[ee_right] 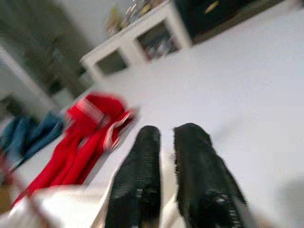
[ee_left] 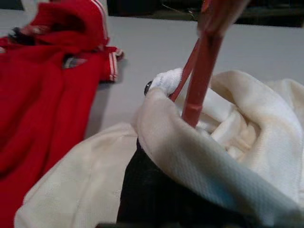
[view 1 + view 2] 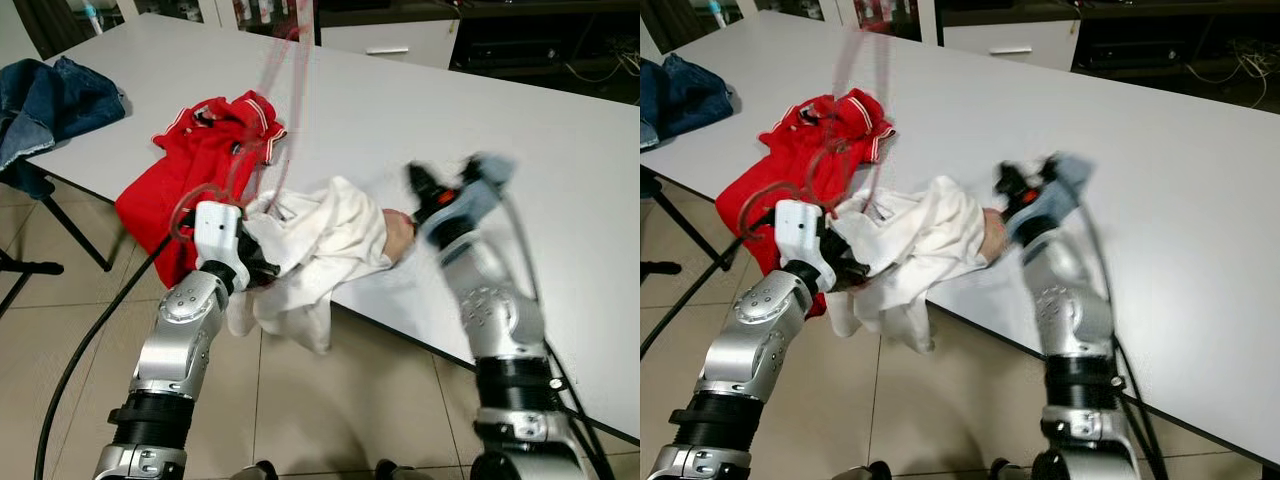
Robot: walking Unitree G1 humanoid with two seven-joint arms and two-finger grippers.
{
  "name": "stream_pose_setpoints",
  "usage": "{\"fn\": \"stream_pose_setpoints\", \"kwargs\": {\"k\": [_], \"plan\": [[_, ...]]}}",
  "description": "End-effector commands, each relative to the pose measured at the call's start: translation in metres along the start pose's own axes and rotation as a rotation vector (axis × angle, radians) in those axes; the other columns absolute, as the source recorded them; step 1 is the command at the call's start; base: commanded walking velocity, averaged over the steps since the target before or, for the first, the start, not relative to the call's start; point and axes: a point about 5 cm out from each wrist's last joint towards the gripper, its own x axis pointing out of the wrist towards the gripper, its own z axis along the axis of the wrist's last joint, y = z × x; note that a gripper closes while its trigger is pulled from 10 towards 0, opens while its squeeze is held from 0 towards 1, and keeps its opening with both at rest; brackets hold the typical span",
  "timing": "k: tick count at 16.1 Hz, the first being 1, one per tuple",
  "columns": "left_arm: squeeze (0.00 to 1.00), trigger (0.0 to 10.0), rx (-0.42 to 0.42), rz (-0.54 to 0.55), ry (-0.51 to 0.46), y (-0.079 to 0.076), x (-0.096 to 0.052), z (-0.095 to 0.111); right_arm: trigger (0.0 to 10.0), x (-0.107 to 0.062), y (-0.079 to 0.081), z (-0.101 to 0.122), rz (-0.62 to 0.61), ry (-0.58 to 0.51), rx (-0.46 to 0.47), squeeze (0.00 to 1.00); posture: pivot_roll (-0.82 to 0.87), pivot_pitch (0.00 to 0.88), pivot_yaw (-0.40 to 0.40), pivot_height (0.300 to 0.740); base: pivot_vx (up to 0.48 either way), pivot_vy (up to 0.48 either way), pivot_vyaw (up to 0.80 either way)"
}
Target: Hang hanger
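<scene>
Nearest me, the left gripper (image 3: 262, 268) is buried in a white garment (image 3: 320, 240) draped over the edge of the white table (image 3: 560, 160), its fingers hidden by cloth, so I cannot tell their state. A thin red hanger (image 2: 202, 78) rises, motion-blurred, out of that garment. The right gripper (image 1: 164, 147) hovers beside it, fingers slightly parted, empty. Further back lie a red shirt (image 3: 205, 150) and blue jeans (image 3: 50, 100).

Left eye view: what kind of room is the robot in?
Probably a room in a home. There's a big white table with a red shirt, low cabinets behind it, and a tiled floor.
</scene>
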Motion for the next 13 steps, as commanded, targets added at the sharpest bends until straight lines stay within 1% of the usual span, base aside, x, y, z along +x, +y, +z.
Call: {"fn": "stream_pose_setpoints", "kwargs": {"k": [1,2,3,4,5,6,7,8,9,10,11,13], "plan": [[0.0,10.0,-0.038,0.053,0.146,0.007,-0.009,-0.034,10.0,0.0,0.01,-0.001,0.05,0.013,0.0,1.0,0.06,0.142,0.052,0.74,0.0,0.0,0.0],[0.0,10.0,-0.038,0.057,0.151,0.007,-0.008,-0.036,10.0,0.001,0.016,-0.005,0.064,0.033,0.002,1.0,0.06,0.144,0.053,0.74,0.0,0.0,0.0],[0.0,10.0,-0.042,0.061,0.155,0.006,-0.008,-0.038,10.0,0.002,0.022,-0.008,0.081,0.055,0.027,1.0,0.06,0.144,0.053,0.74,0.0,0.0,0.0],[0.0,10.0,-0.043,0.059,0.156,0.005,-0.008,-0.039,10.0,0.004,0.027,-0.01,0.093,0.067,0.039,0.7,0.06,0.144,0.053,0.74,0.0,0.0,0.0],[0.0,10.0,-0.045,0.055,0.159,0.003,-0.008,-0.041,10.0,0.006,0.034,-0.012,0.108,0.083,0.055,0.53,0.06,0.144,0.053,0.74,0.0,0.0,0.0],[0.0,10.0,-0.047,0.049,0.162,0.001,-0.007,-0.043,10.0,0.008,0.04,-0.015,0.115,0.097,0.073,0.43,0.05,0.146,0.054,0.74,0.0,0.0,0.0],[0.0,10.0,-0.049,0.046,0.164,0.0,-0.007,-0.044,10.0,0.01,0.043,-0.016,0.119,0.108,0.084,0.43,0.05,0.146,0.054,0.74,0.0,0.0,0.0],[0.0,10.0,-0.05,0.039,0.167,-0.004,-0.007,-0.046,10.0,0.015,0.051,-0.022,0.117,0.136,0.101,0.38,0.06,0.149,0.052,0.74,0.0,0.0,0.0],[0.0,10.0,-0.051,0.035,0.169,-0.006,-0.007,-0.048,10.0,0.018,0.056,-0.026,0.117,0.15,0.107,0.53,0.06,0.149,0.051,0.74,0.0,0.0,0.0],[0.0,10.0,-0.052,0.029,0.173,-0.009,-0.009,-0.05,10.0,0.019,0.058,-0.03,0.118,0.16,0.111,1.0,0.06,0.15,0.05,0.74,0.0,0.0,0.0],[0.0,10.0,-0.047,0.02,0.178,-0.012,-0.01,-0.052,10.0,0.02,0.056,-0.035,0.108,0.176,0.099,1.0,0.06,0.152,0.05,0.74,0.0,0.0,0.0],[0.0,10.0,-0.041,0.008,0.179,-0.015,-0.012,-0.055,10.0,0.021,0.048,-0.047,0.063,0.215,0.063,1.0,0.06,0.152,0.05,0.74,0.0,0.0,0.0]]}}
